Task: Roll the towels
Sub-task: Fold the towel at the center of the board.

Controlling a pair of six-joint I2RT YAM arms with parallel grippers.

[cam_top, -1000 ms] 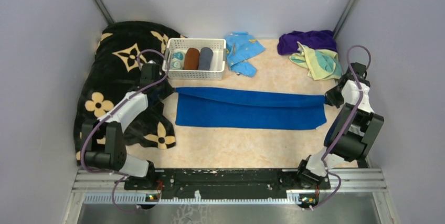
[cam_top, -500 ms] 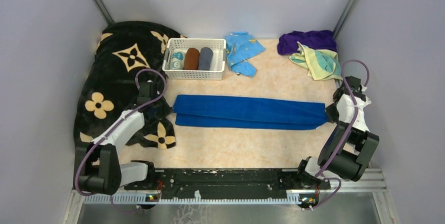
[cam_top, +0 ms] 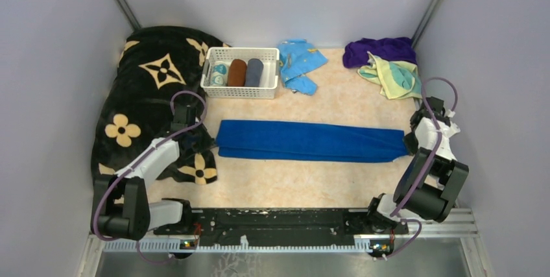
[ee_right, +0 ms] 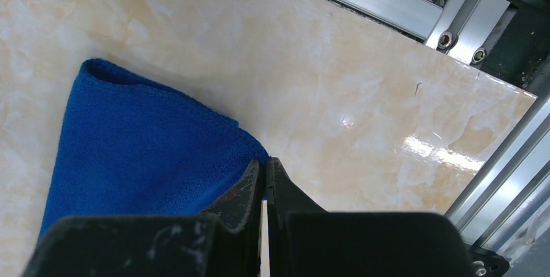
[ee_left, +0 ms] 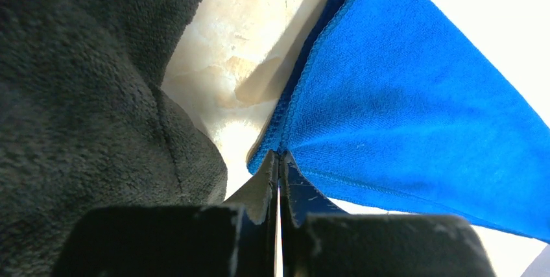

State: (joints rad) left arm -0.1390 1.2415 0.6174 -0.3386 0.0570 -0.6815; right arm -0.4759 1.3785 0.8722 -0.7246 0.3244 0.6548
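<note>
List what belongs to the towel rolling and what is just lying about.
For the job: blue towel, yellow towel, purple towel.
Lying about: black blanket, light blue cloth, white basket holding rolled cloths.

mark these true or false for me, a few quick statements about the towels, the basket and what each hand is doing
1. The blue towel lies as a long folded strip across the table. True.
2. The left hand hangs open over the basket. False: it is shut on the blue towel's left corner.
3. The white basket holds three rolled cloths. True.
4. The purple towel lies rolled at the table's middle. False: it sits bunched in the far right corner, beside the yellow towel.
5. The right hand pinches the blue towel's right end. True.
</note>
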